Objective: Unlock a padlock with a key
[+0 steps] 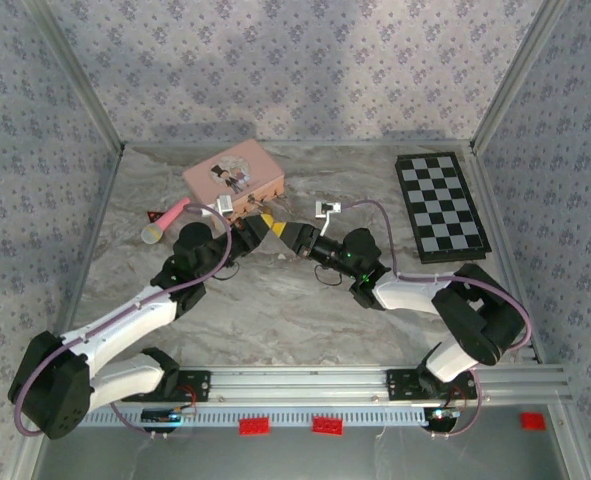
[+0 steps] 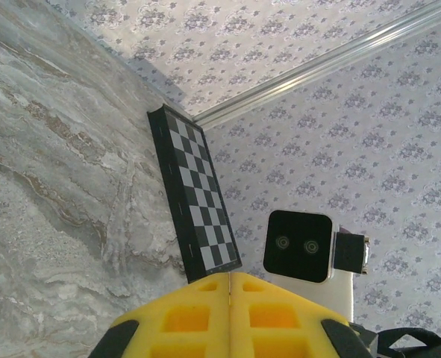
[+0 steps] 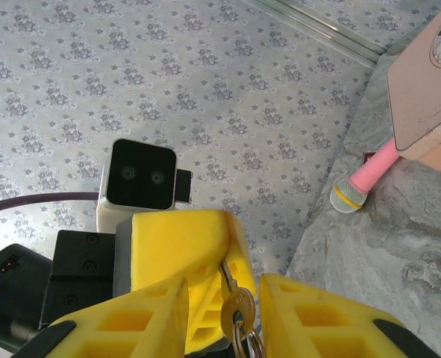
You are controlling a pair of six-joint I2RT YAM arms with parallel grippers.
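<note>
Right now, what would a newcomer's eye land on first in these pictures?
Two yellow-fingered grippers meet tip to tip mid-table, near the pink box: the left gripper shut, the right gripper open around a small brass key that seems to hang from the left's tips. Then the chessboard at far right and the pink microphone at left.

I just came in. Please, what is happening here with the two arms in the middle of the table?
The two robot arms meet over the grey marble table, just in front of the pink rectangular box. The left gripper has its yellow fingers pressed together. In the right wrist view, a tiny brass-gold key with a metal ring under it hangs between the spread fingers of the right gripper, at the left gripper's tip.
</note>
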